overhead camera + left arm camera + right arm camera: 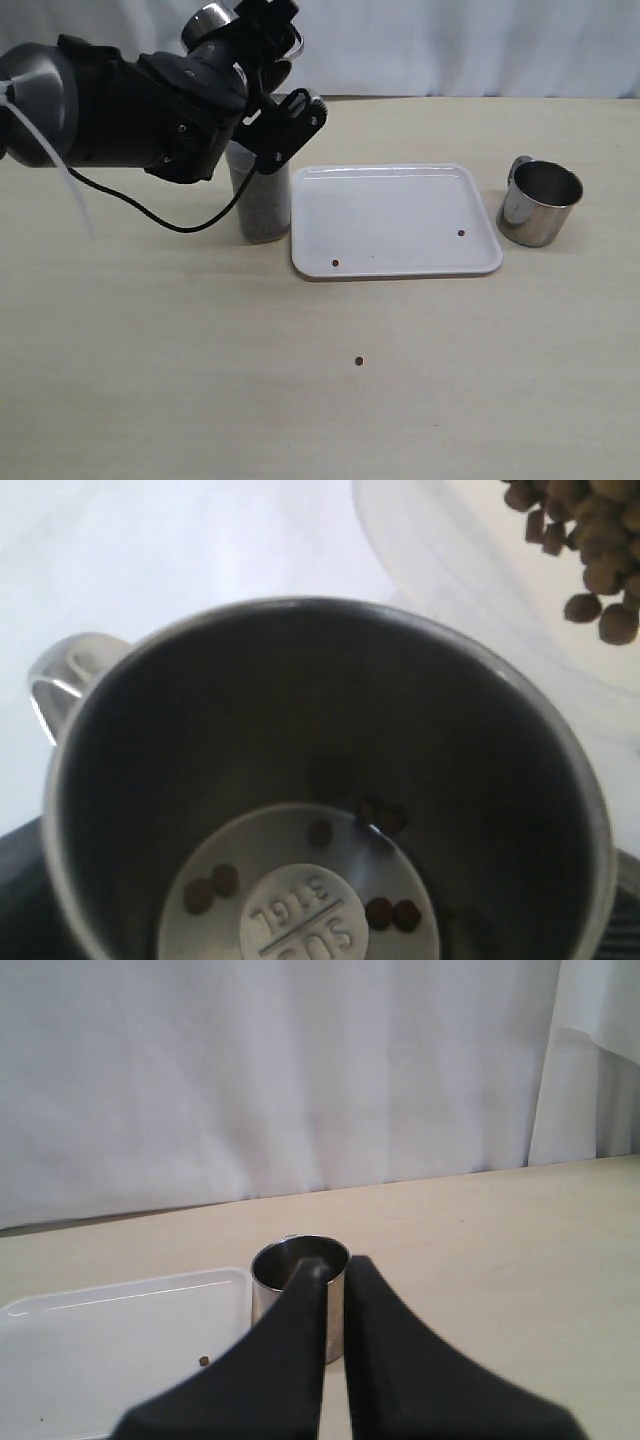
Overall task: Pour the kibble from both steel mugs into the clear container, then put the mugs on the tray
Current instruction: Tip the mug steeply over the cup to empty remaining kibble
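A pale beige table fills most of the scene, its top matte and plain. Behind the table's far edge hangs a white curtain in soft vertical folds. A thin dark gap shows where the curtain meets that far edge.

Table pale beige, tray plain white w/ a couple dark-brown kibble specks, curtain behind white too. Mug by the tray is shiny silver; raised mug dark grey inside w/ a stamped round mark on its base. Fingers + arm matte black, container clear, fill looks grey-brown.
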Action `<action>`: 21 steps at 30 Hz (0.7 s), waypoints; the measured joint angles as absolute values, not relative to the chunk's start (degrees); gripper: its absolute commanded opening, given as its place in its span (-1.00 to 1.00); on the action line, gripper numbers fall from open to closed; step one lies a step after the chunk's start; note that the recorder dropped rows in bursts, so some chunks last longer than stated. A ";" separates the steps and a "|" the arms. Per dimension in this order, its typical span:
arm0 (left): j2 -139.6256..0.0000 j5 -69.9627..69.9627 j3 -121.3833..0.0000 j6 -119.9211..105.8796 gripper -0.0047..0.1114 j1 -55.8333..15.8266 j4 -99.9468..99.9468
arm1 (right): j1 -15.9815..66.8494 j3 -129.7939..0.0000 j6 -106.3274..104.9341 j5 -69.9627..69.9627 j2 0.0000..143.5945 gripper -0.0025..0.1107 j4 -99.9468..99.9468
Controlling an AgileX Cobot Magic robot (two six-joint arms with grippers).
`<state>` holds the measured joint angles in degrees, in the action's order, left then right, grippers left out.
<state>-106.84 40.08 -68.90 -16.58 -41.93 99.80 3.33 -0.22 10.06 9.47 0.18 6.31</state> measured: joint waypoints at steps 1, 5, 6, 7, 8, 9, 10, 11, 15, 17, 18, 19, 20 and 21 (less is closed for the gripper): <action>-106.84 40.30 -68.90 -16.59 -0.92 -41.93 99.80 | 3.33 -0.22 10.06 9.47 0.18 -0.87 6.31; -106.89 42.39 -68.90 -17.12 -0.92 -42.48 99.80 | 3.33 -0.22 10.06 9.47 0.18 -0.87 6.31; -106.89 43.38 -68.90 -17.59 -0.92 -42.78 99.80 | 3.33 -0.22 10.06 9.47 0.18 -0.87 6.31; -106.98 44.60 -68.90 -18.23 -0.92 -43.35 99.80 | 3.33 -0.22 10.06 9.47 0.18 -0.87 6.31; -106.98 45.55 -68.90 -19.01 -0.92 -43.85 99.80 | 3.33 -0.22 10.06 9.47 0.18 -0.87 6.31; -106.98 45.99 -68.90 -19.78 -0.92 -44.28 99.80 | 3.33 -0.22 10.06 9.47 0.18 -0.87 6.31; -107.02 46.23 -68.90 -20.04 -0.92 -44.71 99.80 | 3.33 -0.22 10.06 9.47 0.18 -0.87 6.31; -107.12 46.47 -68.90 -20.60 -0.92 -45.17 99.80 | 3.33 -0.22 10.06 9.47 0.18 -0.87 6.31; -107.61 47.50 -68.93 -22.23 -0.92 -46.11 99.80 | 3.33 -0.22 10.06 9.47 0.18 -0.87 6.31; -108.01 48.81 -68.93 -23.05 -0.92 -46.11 99.80 | 3.33 -0.22 10.06 9.47 0.18 -0.87 6.31; -108.13 49.96 -68.93 -23.51 -0.92 -46.11 99.80 | 3.33 -0.22 10.06 9.47 0.18 -0.87 6.31; -108.38 50.98 -68.93 -23.94 -0.92 -46.11 99.80 | 3.33 -0.22 10.06 9.47 0.18 -0.87 6.31; -108.51 52.12 -68.93 -24.37 -0.92 -46.11 99.80 | 3.33 -0.22 10.06 9.47 0.18 -0.87 6.31; -108.64 53.07 -68.93 -24.60 -0.92 -46.11 99.80 | 3.33 -0.22 10.06 9.47 0.18 -0.87 6.31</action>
<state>-108.64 53.07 -68.93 -24.60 -46.11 99.80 3.33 -0.22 10.06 9.47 0.18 6.31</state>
